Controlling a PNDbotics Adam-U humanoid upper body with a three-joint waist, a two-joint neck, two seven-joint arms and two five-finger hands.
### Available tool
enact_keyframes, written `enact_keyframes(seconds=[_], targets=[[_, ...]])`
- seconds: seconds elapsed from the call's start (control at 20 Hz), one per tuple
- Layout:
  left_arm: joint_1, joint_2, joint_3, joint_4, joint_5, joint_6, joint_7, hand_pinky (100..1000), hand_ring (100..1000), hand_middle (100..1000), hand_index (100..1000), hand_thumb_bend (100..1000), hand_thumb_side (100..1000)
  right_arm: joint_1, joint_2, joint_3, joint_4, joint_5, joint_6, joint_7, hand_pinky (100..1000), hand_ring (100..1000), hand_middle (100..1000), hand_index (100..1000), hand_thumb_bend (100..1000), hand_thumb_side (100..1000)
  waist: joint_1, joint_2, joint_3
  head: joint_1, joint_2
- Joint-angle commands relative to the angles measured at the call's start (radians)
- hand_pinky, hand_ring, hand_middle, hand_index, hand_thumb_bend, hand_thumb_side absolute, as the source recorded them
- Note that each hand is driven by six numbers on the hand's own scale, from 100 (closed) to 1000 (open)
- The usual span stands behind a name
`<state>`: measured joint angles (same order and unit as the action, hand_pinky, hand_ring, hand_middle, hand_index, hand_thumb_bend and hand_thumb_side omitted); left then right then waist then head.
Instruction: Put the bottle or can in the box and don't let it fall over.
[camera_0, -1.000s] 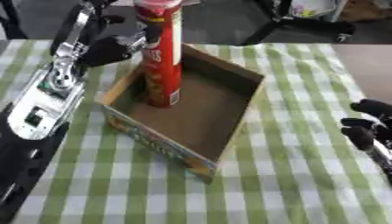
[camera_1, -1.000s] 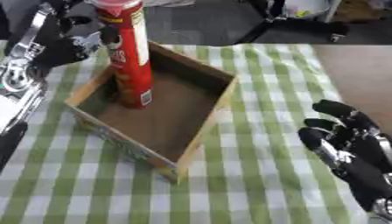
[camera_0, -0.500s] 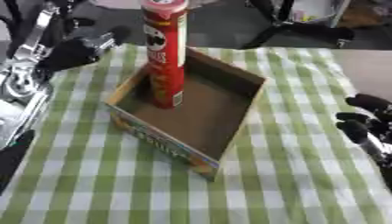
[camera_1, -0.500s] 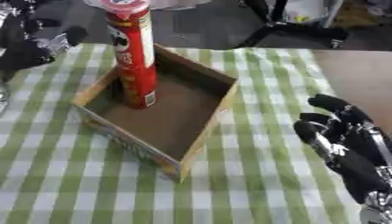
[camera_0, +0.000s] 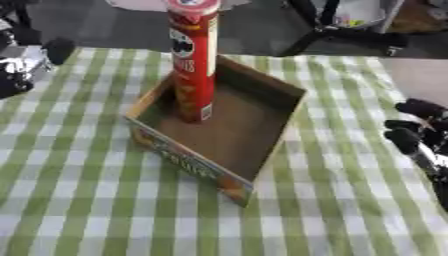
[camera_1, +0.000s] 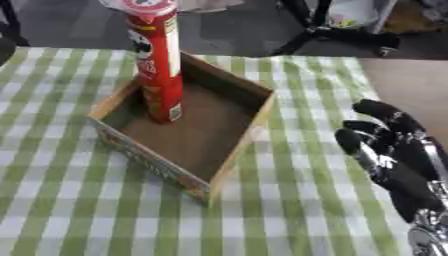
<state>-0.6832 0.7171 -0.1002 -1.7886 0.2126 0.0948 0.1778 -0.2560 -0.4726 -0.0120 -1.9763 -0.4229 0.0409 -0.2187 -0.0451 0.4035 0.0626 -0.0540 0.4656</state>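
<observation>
A tall red snack can (camera_0: 193, 60) with a red lid stands upright inside the shallow cardboard box (camera_0: 254, 159), in its far left corner. Nothing touches the can. My left hand (camera_0: 31, 62) shows at the far left edge of the left eye view, well away from the box; its fingers are not clear. My right hand (camera_1: 390, 159) hangs above the right side of the table, fingers straight and relaxed, holding nothing.
The table wears a green and white checked cloth (camera_0: 87, 200). Beyond the far edge lie a dark floor and the legs of a chair base (camera_0: 350, 35).
My left arm has drawn back to the left, off the can and away from the box. The can stays upright. The camera view has shifted slightly.
</observation>
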Motion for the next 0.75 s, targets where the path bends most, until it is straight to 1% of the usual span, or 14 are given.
enact_keyframes(seconds=[0.05, 0.15, 0.35, 0.5, 0.55, 0.6, 0.75], targets=[[0.040, 0.057, 0.027, -0.089, 0.047, 0.009, 0.024, 789, 970, 795, 848, 575, 345, -0.010, -0.035, -0.012, -0.024, -0.001, -0.003, -0.006, 765, 735, 783, 783, 621, 259, 0.002, -0.030, 0.003, -0.004, -0.007], [0.087, 0.064, 0.039, -0.122, 0.078, 0.015, 0.040, 788, 970, 796, 849, 569, 353, -0.010, -0.037, -0.014, -0.024, -0.001, -0.004, -0.009, 766, 736, 784, 783, 620, 260, 0.001, -0.031, 0.007, -0.006, -0.006], [0.159, 0.066, 0.068, -0.171, 0.115, 0.007, 0.075, 786, 970, 798, 851, 564, 370, -0.010, -0.040, -0.018, -0.024, -0.002, -0.007, -0.014, 766, 736, 784, 783, 621, 263, -0.002, -0.033, 0.010, -0.019, 0.004], [0.211, 0.060, 0.089, -0.203, 0.115, -0.009, 0.098, 784, 969, 798, 852, 557, 376, -0.010, -0.043, -0.021, -0.024, -0.003, -0.007, -0.018, 767, 736, 784, 783, 620, 265, -0.001, -0.036, 0.015, -0.023, 0.010], [0.227, 0.058, 0.094, -0.207, 0.112, -0.016, 0.104, 783, 969, 800, 853, 541, 391, -0.010, -0.044, -0.022, -0.024, -0.003, -0.007, -0.020, 767, 736, 784, 783, 622, 270, -0.001, -0.036, 0.016, -0.023, 0.012], [0.242, 0.055, 0.099, -0.209, 0.109, -0.021, 0.109, 783, 969, 799, 853, 554, 380, -0.010, -0.045, -0.022, -0.024, -0.003, -0.007, -0.021, 767, 736, 784, 783, 620, 266, 0.000, -0.037, 0.018, -0.024, 0.013], [0.280, 0.040, 0.111, -0.211, 0.097, -0.040, 0.119, 781, 968, 798, 854, 548, 382, -0.008, -0.047, -0.023, -0.024, -0.003, -0.006, -0.023, 767, 736, 784, 783, 620, 267, 0.002, -0.042, 0.021, -0.025, 0.018]])
